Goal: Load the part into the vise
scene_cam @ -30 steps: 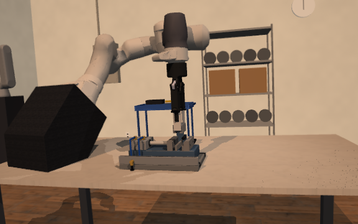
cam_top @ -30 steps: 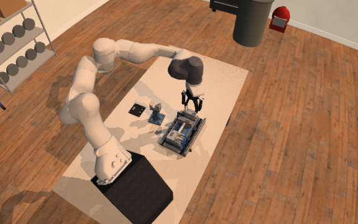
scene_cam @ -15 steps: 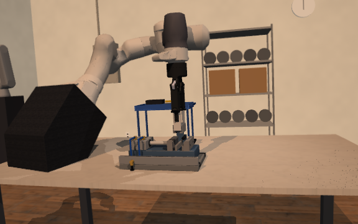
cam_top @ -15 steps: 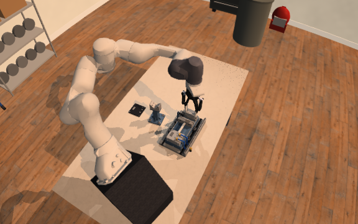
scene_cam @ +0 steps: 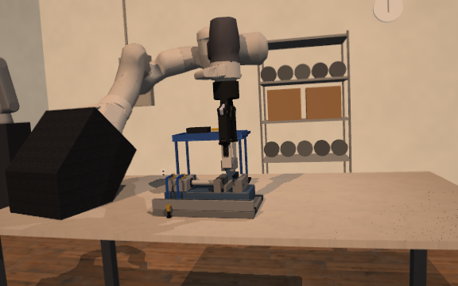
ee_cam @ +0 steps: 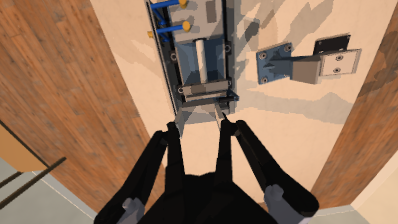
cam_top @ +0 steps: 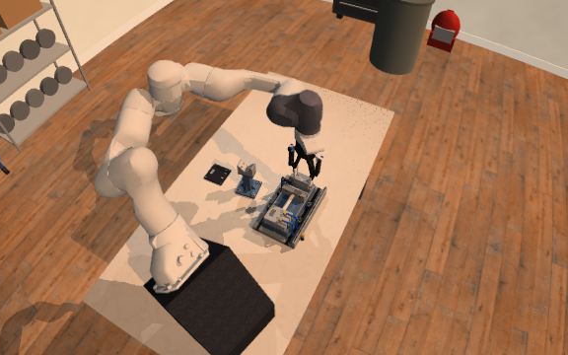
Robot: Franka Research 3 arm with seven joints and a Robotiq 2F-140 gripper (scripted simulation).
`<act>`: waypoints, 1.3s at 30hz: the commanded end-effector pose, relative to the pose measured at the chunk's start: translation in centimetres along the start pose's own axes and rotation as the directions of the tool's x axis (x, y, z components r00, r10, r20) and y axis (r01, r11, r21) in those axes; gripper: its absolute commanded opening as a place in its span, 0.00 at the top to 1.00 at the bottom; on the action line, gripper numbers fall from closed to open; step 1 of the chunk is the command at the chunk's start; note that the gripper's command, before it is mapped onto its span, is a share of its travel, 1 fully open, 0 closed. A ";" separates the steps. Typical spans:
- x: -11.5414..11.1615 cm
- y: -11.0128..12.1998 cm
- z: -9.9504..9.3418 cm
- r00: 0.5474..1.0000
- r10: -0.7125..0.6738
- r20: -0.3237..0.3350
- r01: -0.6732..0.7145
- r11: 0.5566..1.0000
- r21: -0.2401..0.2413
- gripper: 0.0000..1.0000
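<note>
My gripper [cam_top: 305, 176] [scene_cam: 226, 153] [ee_cam: 199, 110] points down at the far end of the vise, its two fingers part-way apart across the jaw width. It is shut on the part, a pale grey block [ee_cam: 200, 113] between the finger pads. The block is hard to tell from the vise's end behind it; its slot and any contact with bars, jaw or stop cannot be made out. The movable jaw [scene_cam: 218, 185] [ee_cam: 204, 90] on the cylinder rod stands apart from the fixed jaw [scene_cam: 242, 183]. The infeed plate [cam_top: 217, 174] [ee_cam: 332, 44] bears no block.
The V-block [cam_top: 247, 169] [ee_cam: 340, 62] stands on its blue post beside the vise, nearer the infeed plate. The air cylinder block [cam_top: 276, 217] with blue hoses [cam_top: 291, 219] is at the vise's other end. The black robot pedestal [cam_top: 225, 291] [scene_cam: 74, 167] stands beyond it.
</note>
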State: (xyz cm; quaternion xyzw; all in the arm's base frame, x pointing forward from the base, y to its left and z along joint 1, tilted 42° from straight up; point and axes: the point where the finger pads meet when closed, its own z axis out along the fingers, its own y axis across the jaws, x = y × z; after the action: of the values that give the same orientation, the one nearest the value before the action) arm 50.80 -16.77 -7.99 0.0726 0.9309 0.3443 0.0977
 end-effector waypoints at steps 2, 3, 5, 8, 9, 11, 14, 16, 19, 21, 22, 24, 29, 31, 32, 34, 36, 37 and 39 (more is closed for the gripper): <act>0.0 -0.2 0.2 1.000 0.000 0.004 0.000 1.000 0.004 1.00; 0.0 -0.2 0.3 1.000 0.000 0.004 0.000 1.000 0.004 1.00; 0.0 -0.2 0.4 1.000 0.000 0.004 0.000 1.000 0.004 1.00; 0.0 -0.2 0.6 1.000 0.000 0.004 0.000 1.000 0.004 1.00; 0.0 -0.2 0.7 1.000 0.000 0.004 0.000 1.000 0.004 1.00; 0.0 -0.2 0.9 1.000 0.000 0.004 0.000 1.000 0.004 1.00; 0.0 -0.2 0.9 1.000 0.000 0.004 0.000 1.000 0.004 1.00; 0.0 -0.2 1.1 1.000 0.000 0.004 0.000 1.000 0.004 1.00; 0.0 -0.2 1.3 1.000 0.000 0.004 0.000 1.000 0.004 1.00; 0.0 -0.2 1.4 1.000 0.000 0.004 0.000 1.000 0.004 1.00; 0.0 -0.2 1.5 1.000 0.000 0.004 0.000 1.000 0.004 1.00; 0.0 -0.2 1.6 1.000 0.000 0.004 0.000 1.000 0.004 1.00; 0.0 -0.2 1.9 1.000 0.000 0.004 0.000 1.000 0.004 1.00; 0.0 -0.2 1.9 1.000 0.000 0.004 0.000 1.000 0.004 1.00; 0.0 -0.2 1.9 1.000 0.000 0.004 0.000 1.000 0.004 1.00; 0.0 -0.2 2.0 1.000 0.000 0.004 0.000 1.000 0.004 1.00; 0.0 -0.2 2.0 1.000 0.000 0.004 0.000 1.000 0.004 1.00; 0.0 -0.2 2.0 1.000 0.000 0.004 0.000 1.000 0.004 1.00; 0.0 -0.2 2.1 1.000 0.000 0.004 0.000 1.000 0.004 1.00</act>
State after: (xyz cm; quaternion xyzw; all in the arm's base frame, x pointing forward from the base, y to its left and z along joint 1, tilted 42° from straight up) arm 51.05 -15.58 -9.59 0.0751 0.9306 0.3449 0.0967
